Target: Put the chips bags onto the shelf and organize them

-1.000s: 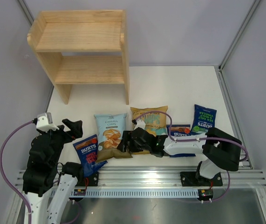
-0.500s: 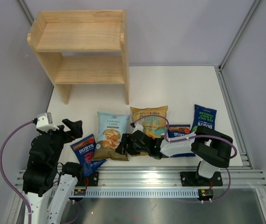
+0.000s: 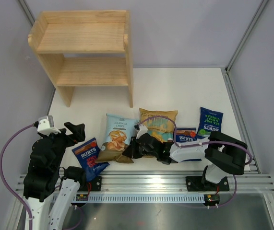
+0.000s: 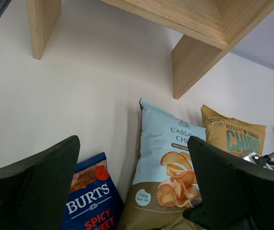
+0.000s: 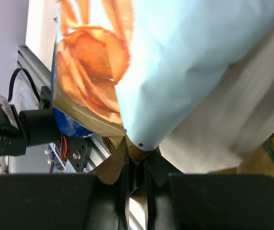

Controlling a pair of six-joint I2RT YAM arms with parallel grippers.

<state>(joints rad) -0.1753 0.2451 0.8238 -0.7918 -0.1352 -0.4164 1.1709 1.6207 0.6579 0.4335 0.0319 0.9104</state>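
Note:
The light-blue Cassava Chips bag point(image 3: 117, 136) lies tilted on the table, and my right gripper point(image 3: 132, 150) is shut on its brown bottom corner. The right wrist view shows that corner pinched between the jaws of the right gripper point(image 5: 137, 167), with the bag point(image 5: 184, 62) filling the frame above. The yellow chips bag point(image 3: 159, 123) lies just right of it. A dark-blue Burts bag point(image 3: 89, 158) sits at the left, another point(image 3: 186, 134) by my right arm, and the green-lettered one point(image 3: 209, 121) further right. My left gripper point(image 3: 72, 134) hangs open above the near left. The pine shelf point(image 3: 83, 47) stands at the back left.
An aluminium rail point(image 3: 141, 182) runs along the near edge, holding both arm bases. Grey walls close in the left, back and right. A shelf leg point(image 4: 193, 64) stands just behind the Cassava bag point(image 4: 168, 148) in the left wrist view.
My right gripper has closed on the Cassava bag's bottom corner. That bag has shifted right and tilted, and the yellow bag has been nudged right. The left arm has not moved.

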